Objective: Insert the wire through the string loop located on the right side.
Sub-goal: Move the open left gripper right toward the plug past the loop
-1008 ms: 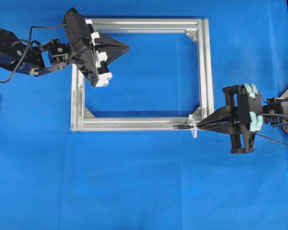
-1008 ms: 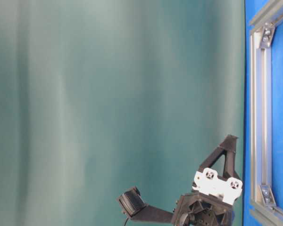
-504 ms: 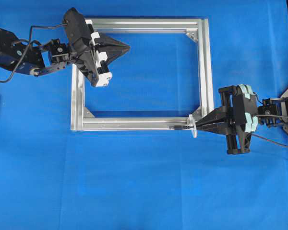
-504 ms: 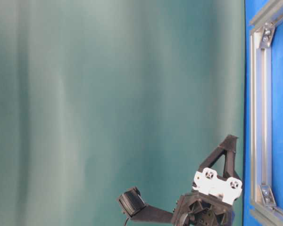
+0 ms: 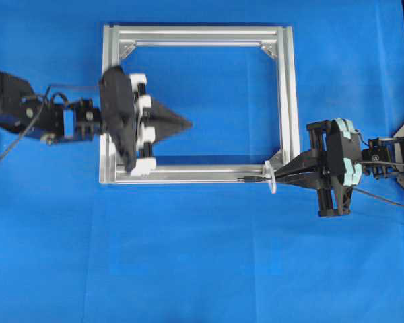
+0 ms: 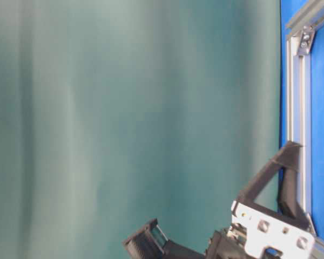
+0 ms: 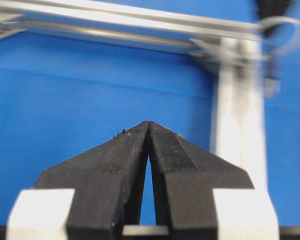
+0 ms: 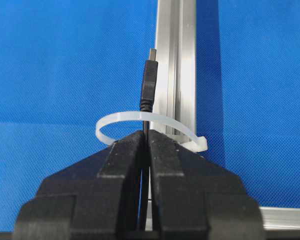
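Swung nearer, clenched left gripper (image 5: 187,124) moves; right gripper (image 8: 146,134) pinches wire (image 8: 149,85) through string loop (image 8: 121,118).

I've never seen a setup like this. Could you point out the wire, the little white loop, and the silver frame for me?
wire (image 8: 149,87): right wrist view, on its thick black plug end.
string loop (image 8: 121,118): right wrist view, on the whitish band's left arc.
silver frame (image 5: 288,94): overhead view, on the right-hand bar.

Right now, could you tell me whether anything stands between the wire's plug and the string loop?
Nothing visible does: the right gripper is shut on the wire, whose plug already pokes through the string loop beside the frame bar.
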Available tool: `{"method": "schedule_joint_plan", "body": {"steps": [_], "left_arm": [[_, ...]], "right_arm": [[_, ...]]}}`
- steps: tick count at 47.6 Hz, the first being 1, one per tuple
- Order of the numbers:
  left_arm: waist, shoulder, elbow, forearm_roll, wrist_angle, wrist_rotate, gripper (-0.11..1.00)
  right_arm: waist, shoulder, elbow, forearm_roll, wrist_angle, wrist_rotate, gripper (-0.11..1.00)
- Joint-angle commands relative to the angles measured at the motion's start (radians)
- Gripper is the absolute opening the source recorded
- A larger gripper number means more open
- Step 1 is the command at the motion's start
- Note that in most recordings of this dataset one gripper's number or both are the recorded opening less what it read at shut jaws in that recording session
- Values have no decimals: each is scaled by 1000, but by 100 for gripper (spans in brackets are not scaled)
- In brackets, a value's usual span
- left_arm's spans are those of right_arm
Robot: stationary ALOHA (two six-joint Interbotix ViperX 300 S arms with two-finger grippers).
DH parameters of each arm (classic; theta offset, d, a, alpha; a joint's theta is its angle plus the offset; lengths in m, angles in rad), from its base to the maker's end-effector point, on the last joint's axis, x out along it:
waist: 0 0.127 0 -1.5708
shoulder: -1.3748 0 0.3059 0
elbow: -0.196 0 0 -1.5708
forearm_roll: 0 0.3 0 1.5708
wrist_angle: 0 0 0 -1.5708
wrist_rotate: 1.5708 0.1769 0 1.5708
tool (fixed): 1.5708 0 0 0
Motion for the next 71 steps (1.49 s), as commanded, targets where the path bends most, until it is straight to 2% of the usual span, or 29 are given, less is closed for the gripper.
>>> {"method": "schedule_joint_plan", "body": {"steps": [1,6,12,30,37,57,63,71], "left_arm": [[-48,-32,-15,3,-5,-2,0],[-100,-32,-23,3,-3,0,0],[-126,-32,-23,2,-3,0,0],[-127,-21,-55,2,15,0,0],[-126,6,-129,2,61,0,0],[-124,140,-433,3,264,3,0],[-123,160,-479,3,290,6,0],[-118,166,-479,3,293,18,0]], "right_arm": [[-2,-8,-12,0,-11,-2,-3],[-2,-6,-14,0,-9,-2,-3],[-2,-8,-14,0,-11,-2,-3],[-2,-6,-14,0,-11,-2,-3],[-2,-8,-14,0,-11,-2,-3],[-2,-6,-14,0,-11,-2,-3],[-2,-6,-12,0,-11,-2,-3],[-2,-6,-12,-2,-9,-2,-3]]}}
